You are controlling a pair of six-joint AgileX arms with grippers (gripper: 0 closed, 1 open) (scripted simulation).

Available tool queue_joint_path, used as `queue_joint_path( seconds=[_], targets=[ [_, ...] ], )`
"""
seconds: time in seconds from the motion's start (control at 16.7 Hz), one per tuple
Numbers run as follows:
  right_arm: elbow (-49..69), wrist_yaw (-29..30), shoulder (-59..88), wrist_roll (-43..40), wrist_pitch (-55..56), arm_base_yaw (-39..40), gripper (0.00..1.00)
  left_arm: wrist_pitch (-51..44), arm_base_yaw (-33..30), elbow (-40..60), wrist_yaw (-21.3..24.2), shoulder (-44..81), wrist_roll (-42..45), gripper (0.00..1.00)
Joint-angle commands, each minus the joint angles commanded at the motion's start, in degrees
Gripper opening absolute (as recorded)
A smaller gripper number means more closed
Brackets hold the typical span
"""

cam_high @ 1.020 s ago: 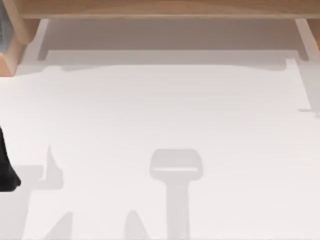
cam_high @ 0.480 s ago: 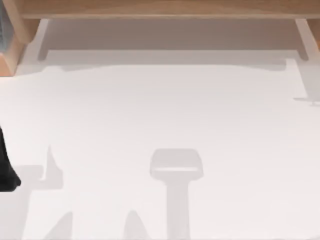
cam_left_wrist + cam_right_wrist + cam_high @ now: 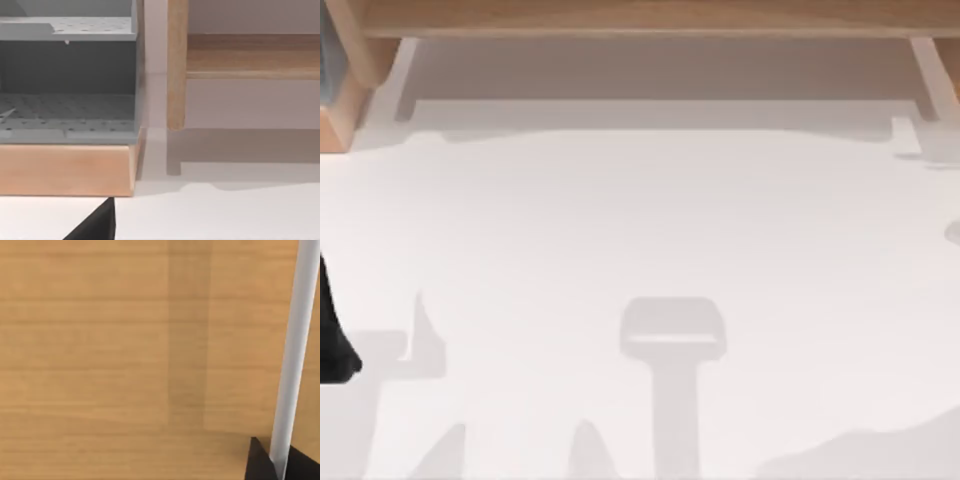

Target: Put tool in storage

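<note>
- Your right gripper (image 3: 280, 467) is clamped on the tool (image 3: 295, 355): in the right wrist view the pale stick rises straight out from between the two dark fingertips (image 3: 257, 462).
- Right in front of that gripper, behind the tool, you face a flat wooden panel (image 3: 125, 350) with a darker upright band on it.
- Your left arm (image 3: 332, 335) sits at the left edge of the white table (image 3: 650, 220); you cannot tell whether its fingers are open or closed.
- Ahead of the left gripper you see a wooden-based unit (image 3: 65, 167) with grey perforated shelves (image 3: 65, 112), and beside it a wooden post (image 3: 176, 65).
- On the table, grey shadows lie near the front and right edges.
</note>
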Motion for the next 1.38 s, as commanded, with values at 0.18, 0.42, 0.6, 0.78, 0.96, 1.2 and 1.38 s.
queue_joint_path(
  seconds=[0.18, 0.42, 0.6, 0.78, 0.96, 1.2, 1.38],
  targets=[
    [0.4, 0.18, 0.21, 0.01, -0.33, 0.2, 0.0, 0.0, 0.0, 0.0, 0.0, 0.0, 0.0, 1.0],
    [2.29, 0.28, 1.44, 0.15, -1.72, 0.73, 0.0, 0.0, 0.0, 0.0, 0.0, 0.0, 0.0, 1.0],
    [8.53, 1.7, 4.25, 0.15, -4.96, 1.95, 0.0, 0.0, 0.0, 0.0, 0.0, 0.0, 0.0, 1.0],
    [14.68, 3.32, 6.72, 0.06, -8.29, 3.15, 0.0, 0.0, 0.0, 0.0, 0.0, 0.0, 0.0, 1.0],
    [16.34, 3.87, 7.33, 0.05, -9.34, 3.57, 0.0, 0.0, 0.0, 0.0, 0.0, 0.0, 0.0, 1.0],
    [16.34, 3.87, 7.33, 0.05, -9.34, 3.57, 0.15, 0.0, 0.0, 0.0, 0.0, 0.0, 0.0, 1.0],
    [16.34, 3.87, 7.33, 0.05, -9.34, 3.57, 0.38, 0.0, 0.0, 0.0, 0.0, 0.0, 0.0, 1.0]
  ],
)
